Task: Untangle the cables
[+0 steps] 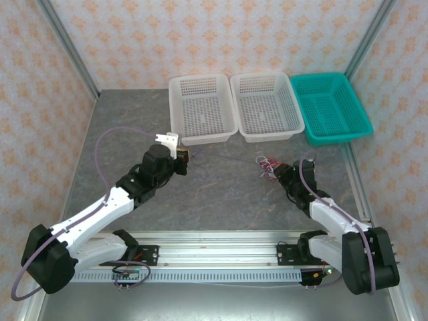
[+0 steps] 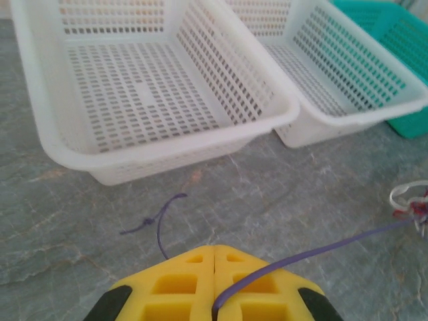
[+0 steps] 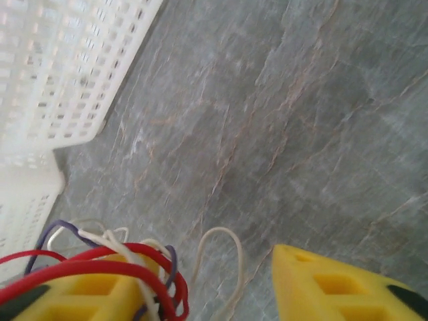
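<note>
Taut purple cable (image 2: 321, 249) pinched in left end effector (image 2: 214, 253) | right end effector (image 3: 200, 264), jaws apart, beneath knot (image 3: 127, 257) | risk: pulling cinches knot

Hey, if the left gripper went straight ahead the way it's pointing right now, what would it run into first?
Probably the near wall of the left white basket. The left gripper, shut on the purple cable, points at it, and only that cable's loose end lies low in between. Depth is hard to judge from the wrist view.
</note>
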Controlling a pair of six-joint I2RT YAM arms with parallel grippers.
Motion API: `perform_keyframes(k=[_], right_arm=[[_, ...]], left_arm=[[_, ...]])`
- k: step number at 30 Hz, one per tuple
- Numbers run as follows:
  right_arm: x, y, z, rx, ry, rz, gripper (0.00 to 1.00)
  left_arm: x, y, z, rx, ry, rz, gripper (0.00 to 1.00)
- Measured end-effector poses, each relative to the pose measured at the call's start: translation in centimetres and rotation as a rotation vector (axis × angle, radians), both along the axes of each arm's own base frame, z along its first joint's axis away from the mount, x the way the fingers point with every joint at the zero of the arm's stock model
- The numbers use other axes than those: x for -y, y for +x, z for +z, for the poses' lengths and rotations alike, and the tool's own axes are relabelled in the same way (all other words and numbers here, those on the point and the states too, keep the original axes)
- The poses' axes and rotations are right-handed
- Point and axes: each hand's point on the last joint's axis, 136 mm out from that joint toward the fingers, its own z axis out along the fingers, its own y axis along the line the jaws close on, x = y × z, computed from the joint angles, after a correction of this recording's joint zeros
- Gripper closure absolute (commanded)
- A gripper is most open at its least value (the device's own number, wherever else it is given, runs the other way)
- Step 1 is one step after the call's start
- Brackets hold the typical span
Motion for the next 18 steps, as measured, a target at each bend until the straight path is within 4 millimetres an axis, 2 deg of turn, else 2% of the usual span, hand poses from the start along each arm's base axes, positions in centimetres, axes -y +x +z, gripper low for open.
perform_keyframes(k=[3, 7, 10, 13, 15, 18], right_arm=[[-2.1, -0.6, -0.6, -0.017, -0.005, 0.128, 0.37], [-4.3, -1.5, -0.5, -0.025, 0.017, 0.262, 0.37], [-6.7, -2.1, 1.3, 0.042, 0.048, 0.384, 0.24], [-8.7, -2.3, 3.2, 0.119, 0.054, 0.485, 0.16], [-9.6, -2.1, 4.3, 0.147, 0.024, 0.527, 0.15], [-11.8, -1.2, 6.2, 0.177, -0.085, 0.606, 0.23]], left_arm=[[0.1, 0.9, 0.3, 0.019, -0.029, 0.017, 1.0], [0.9, 1.5, -1.5, -0.019, -0.013, 0.01, 1.0], [1.6, 1.5, -3.2, -0.059, 0.012, -0.006, 1.0], [2.1, 1.4, -4.3, -0.084, 0.029, -0.018, 1.0], [2.3, 1.3, -4.7, -0.092, 0.035, -0.025, 1.0], [2.4, 1.2, -4.8, -0.094, 0.037, -0.027, 1.0]])
